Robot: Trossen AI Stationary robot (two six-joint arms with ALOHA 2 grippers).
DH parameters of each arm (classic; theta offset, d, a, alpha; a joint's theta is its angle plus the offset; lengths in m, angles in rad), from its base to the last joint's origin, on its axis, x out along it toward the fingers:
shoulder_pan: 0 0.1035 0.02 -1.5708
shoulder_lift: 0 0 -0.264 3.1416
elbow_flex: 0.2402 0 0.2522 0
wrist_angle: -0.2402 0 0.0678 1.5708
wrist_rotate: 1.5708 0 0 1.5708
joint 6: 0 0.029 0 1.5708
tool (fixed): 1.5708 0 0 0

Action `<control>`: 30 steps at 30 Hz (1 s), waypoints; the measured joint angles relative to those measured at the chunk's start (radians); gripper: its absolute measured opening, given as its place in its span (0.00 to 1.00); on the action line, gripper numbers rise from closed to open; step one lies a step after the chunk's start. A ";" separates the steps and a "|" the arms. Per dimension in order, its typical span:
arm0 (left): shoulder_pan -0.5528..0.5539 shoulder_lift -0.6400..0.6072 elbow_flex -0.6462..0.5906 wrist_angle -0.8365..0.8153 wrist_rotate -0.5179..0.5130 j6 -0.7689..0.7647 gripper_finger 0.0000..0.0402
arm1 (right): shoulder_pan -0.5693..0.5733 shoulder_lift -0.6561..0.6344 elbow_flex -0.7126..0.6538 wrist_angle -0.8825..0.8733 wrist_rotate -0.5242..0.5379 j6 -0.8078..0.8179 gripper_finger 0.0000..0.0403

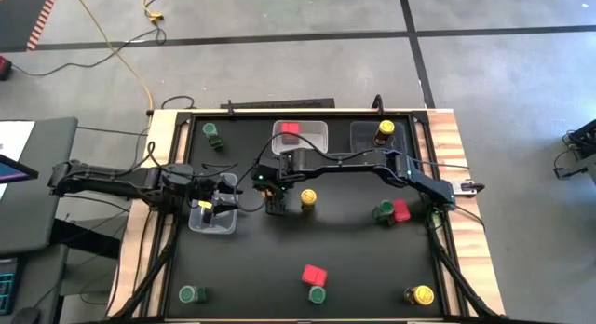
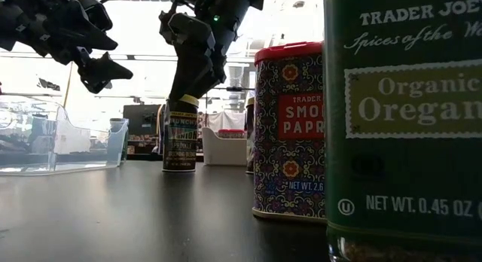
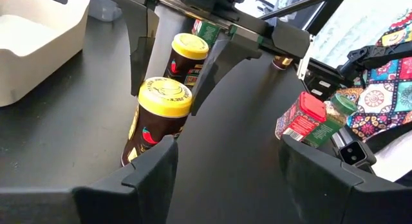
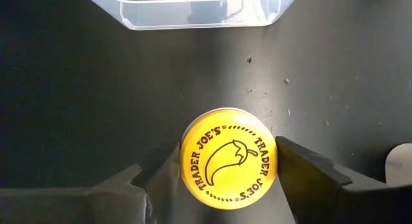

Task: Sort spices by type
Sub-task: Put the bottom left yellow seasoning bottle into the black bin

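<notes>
Near centre, we are seeing the right gripper (image 1: pixel 273 201) opening around an upright yellow jar (image 4: pixel 229 158) at its lid. We are judging it light, rigid and slick, so gripping the body below the lid is looking safer. Left gripper (image 3: pixel 226 147) is hanging spread and empty over the tray (image 1: pixel 196 222).

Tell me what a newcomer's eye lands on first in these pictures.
First, the right hand mid-table, opening around a yellow-lidded jar, with a second yellow-lidded jar standing just beside it. Next, the left hand, open and empty over the clear tray at the left. Green-lidded jars and red boxes stand scattered around.
</notes>
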State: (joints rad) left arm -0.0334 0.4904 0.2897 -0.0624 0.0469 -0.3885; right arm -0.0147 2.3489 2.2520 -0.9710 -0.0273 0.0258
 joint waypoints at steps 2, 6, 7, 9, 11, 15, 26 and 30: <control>0.000 0.000 0.000 0.000 0.000 0.000 0.63 | 0.000 0.000 0.000 0.000 0.000 0.000 0.65; 0.000 0.000 0.000 0.000 0.000 0.000 0.63 | 0.000 0.000 -0.002 0.003 0.000 0.000 0.71; 0.000 0.000 0.000 0.000 0.000 0.000 0.63 | 0.000 0.000 -0.002 0.002 0.000 0.000 0.73; 0.000 0.000 0.000 0.000 0.000 0.000 0.63 | 0.000 0.000 -0.003 0.003 0.000 0.000 0.76; 0.000 0.000 0.000 0.000 0.000 0.000 0.63 | 0.000 0.000 -0.003 0.004 0.000 0.000 0.79; 0.000 0.000 0.000 0.000 0.000 0.000 0.63 | -0.001 0.000 -0.003 0.005 0.000 -0.005 0.83; 0.000 0.000 0.000 0.000 0.000 0.000 0.63 | -0.001 0.000 -0.002 0.007 0.000 -0.008 0.89; 0.000 0.000 0.000 0.000 0.000 0.000 0.63 | -0.005 -0.014 -0.001 0.014 0.000 -0.008 0.89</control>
State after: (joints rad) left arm -0.0334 0.4906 0.2897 -0.0628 0.0471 -0.3885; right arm -0.0194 2.3350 2.2513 -0.9572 -0.0269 0.0177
